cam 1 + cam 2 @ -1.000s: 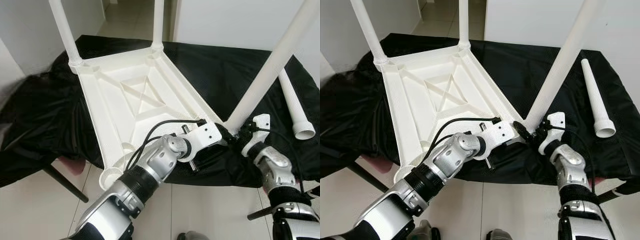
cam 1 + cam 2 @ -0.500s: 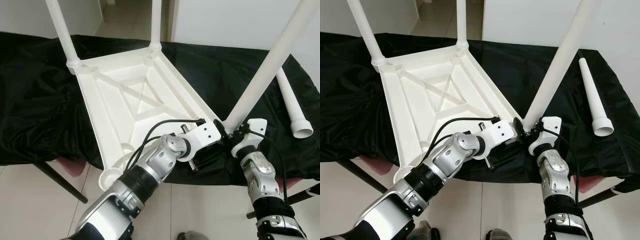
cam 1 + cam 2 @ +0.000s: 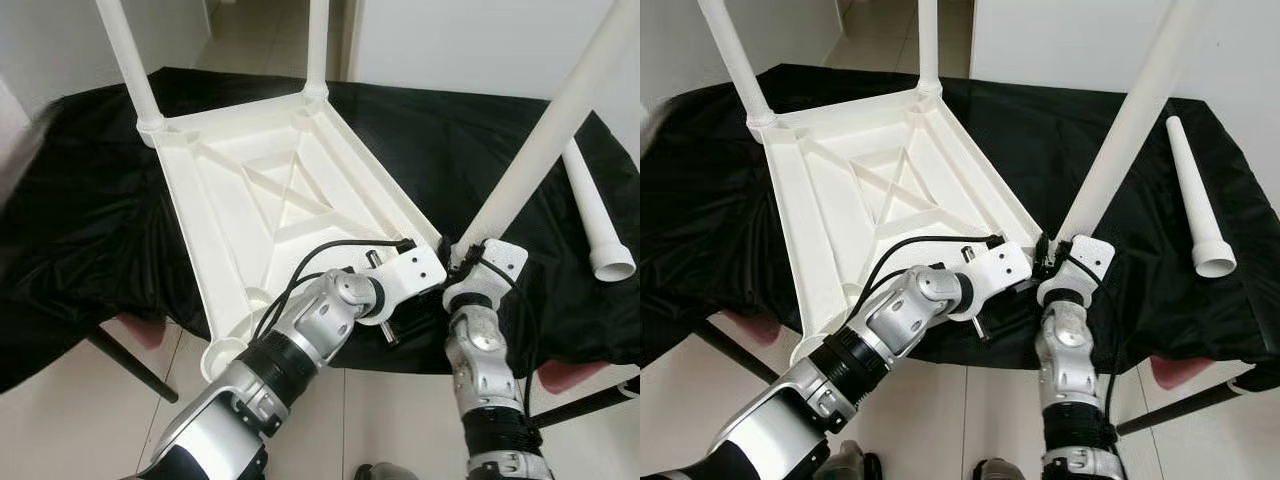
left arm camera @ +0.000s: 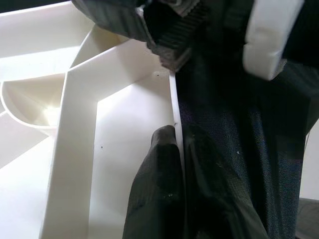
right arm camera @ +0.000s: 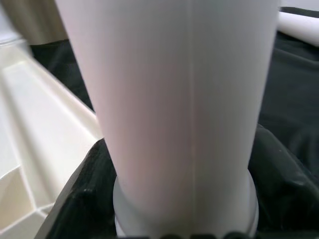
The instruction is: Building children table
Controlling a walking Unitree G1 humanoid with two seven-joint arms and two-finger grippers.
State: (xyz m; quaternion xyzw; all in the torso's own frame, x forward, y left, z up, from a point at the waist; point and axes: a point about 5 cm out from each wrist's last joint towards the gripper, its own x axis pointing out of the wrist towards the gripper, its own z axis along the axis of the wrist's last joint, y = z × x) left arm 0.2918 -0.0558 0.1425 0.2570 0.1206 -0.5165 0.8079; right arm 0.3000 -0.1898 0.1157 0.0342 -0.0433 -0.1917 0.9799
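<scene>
The white tabletop (image 3: pixel 270 200) lies upside down on the black-draped surface (image 3: pixel 80 230). The left pincer (image 4: pixel 177 144) is nipped tight on the tabletop's edge rim near the front corner. The right pincer (image 5: pixel 184 219) has its fingers closed round the base of the corner leg (image 3: pixel 545 140). A loose leg (image 3: pixel 595 220) lies off to the right.

The upturned table (image 3: pixel 280 200) is white moulded plastic with a smooth, faintly satin finish, and so is the leg (image 5: pixel 174 99) clamped between the right gripper's (image 3: pixel 1048 262) fingers. The edge pinched in the left gripper's (image 4: pixel 175 144) matt black, finely textured fingers (image 4: pixel 157 184) looks thin. The black cloth (image 3: pixel 90 230) beneath has a slight sheen (woven, creased).
</scene>
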